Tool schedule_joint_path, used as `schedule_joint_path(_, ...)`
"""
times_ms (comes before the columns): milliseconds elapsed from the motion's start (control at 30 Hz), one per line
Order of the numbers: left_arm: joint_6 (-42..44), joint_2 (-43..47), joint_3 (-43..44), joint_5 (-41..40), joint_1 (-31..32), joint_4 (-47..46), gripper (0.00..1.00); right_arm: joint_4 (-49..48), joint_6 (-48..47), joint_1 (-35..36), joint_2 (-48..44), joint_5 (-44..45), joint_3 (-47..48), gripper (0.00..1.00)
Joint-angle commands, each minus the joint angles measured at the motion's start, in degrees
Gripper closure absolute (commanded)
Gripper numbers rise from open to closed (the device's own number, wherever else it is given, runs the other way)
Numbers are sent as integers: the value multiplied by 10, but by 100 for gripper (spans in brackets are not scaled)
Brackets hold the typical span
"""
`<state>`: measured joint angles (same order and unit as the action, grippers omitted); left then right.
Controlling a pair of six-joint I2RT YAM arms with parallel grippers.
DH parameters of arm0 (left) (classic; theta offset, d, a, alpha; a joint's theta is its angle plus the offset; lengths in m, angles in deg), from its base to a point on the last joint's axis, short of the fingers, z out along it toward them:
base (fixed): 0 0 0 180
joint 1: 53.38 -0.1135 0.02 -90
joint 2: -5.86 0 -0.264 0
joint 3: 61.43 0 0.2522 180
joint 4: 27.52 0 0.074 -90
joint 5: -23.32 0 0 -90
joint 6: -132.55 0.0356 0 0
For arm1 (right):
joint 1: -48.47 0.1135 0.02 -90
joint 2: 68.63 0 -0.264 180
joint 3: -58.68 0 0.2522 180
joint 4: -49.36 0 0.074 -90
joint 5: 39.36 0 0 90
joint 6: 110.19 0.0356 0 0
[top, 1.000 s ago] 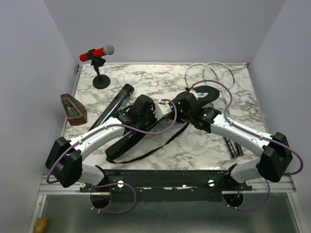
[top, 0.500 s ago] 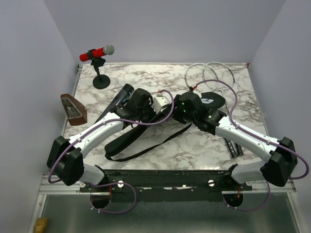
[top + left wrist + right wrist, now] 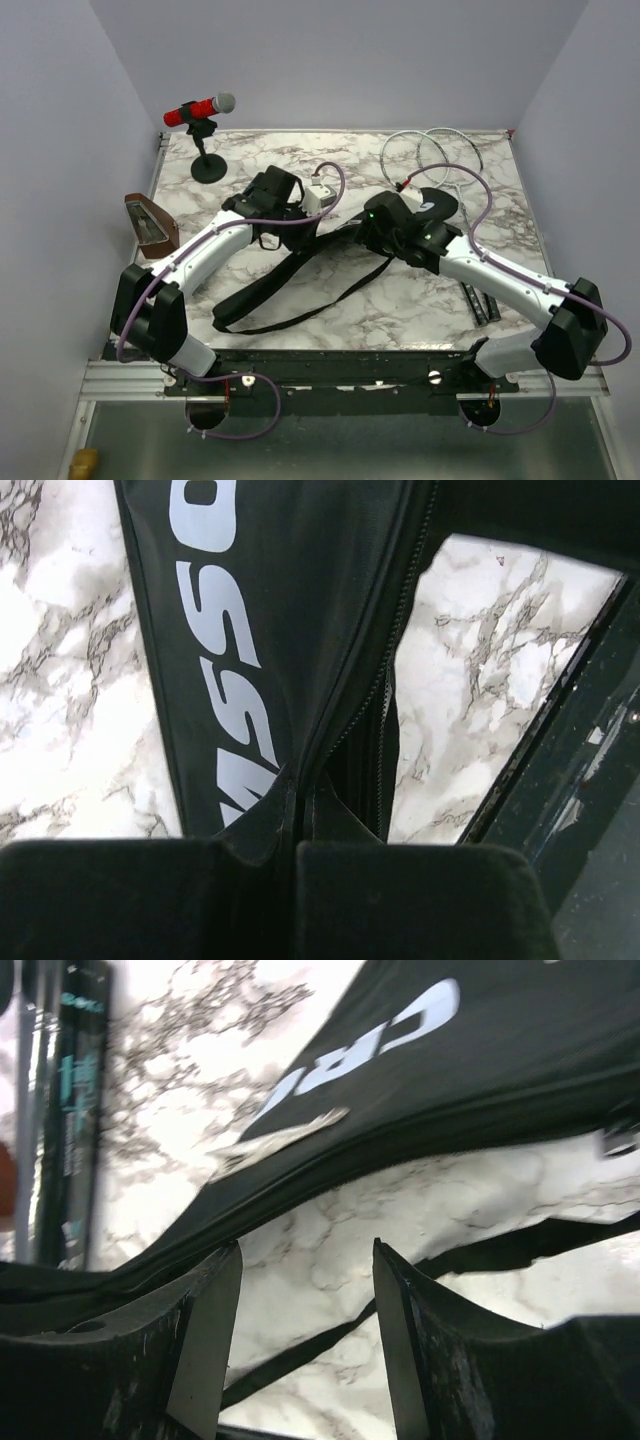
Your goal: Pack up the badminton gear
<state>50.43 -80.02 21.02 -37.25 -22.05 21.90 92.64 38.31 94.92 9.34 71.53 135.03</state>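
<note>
The black racket bag lettered in white lies diagonally across the marble table, its zipper open along one side. My left gripper is shut on the bag's edge beside the zipper, with the fabric pinched between its fingers. My right gripper stands open just beside the bag, with only marble and the bag's strap between its fingers. Two thin-framed rackets lie at the back right. A black tube with teal print lies beyond the bag in the right wrist view.
A red microphone on a black stand is at the back left. A brown wedge sits at the left edge. The rackets' dark handles reach toward the right arm. The bag's strap loops across the table's front middle.
The left gripper has shut on the bag's edge. The right gripper has let go of the bag and opened.
</note>
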Motion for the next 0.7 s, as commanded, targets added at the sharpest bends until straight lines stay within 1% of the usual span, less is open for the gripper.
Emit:
schedule_joint_path(0,-18,6,2,66,-27,31,100,73,-19,-18,29,73,38,37)
schedule_joint_path(67,-17,9,3,75,-29,34,100,54,-29,-34,34,49,39,37)
schedule_joint_path(167,-22,8,5,91,-30,35,100,23,-40,-37,45,21,54,35)
schedule_joint_path(267,-27,-3,14,133,-30,39,100,-16,-47,-38,60,-21,61,33)
schedule_joint_path(333,-24,-9,19,157,-30,42,100,-5,-45,-38,76,3,81,33)
schedule_joint_path(400,-12,-11,21,171,-30,49,100,19,-46,-37,92,34,101,32)
schedule_joint_path(467,4,-9,15,182,-30,56,100,22,-58,-40,103,48,116,32)
schedule_joint_path(567,10,-8,8,196,-30,60,100,13,-78,-48,124,50,145,32)
schedule_joint_path(667,-5,-7,-7,191,-30,43,100,37,-81,-52,153,40,191,32)
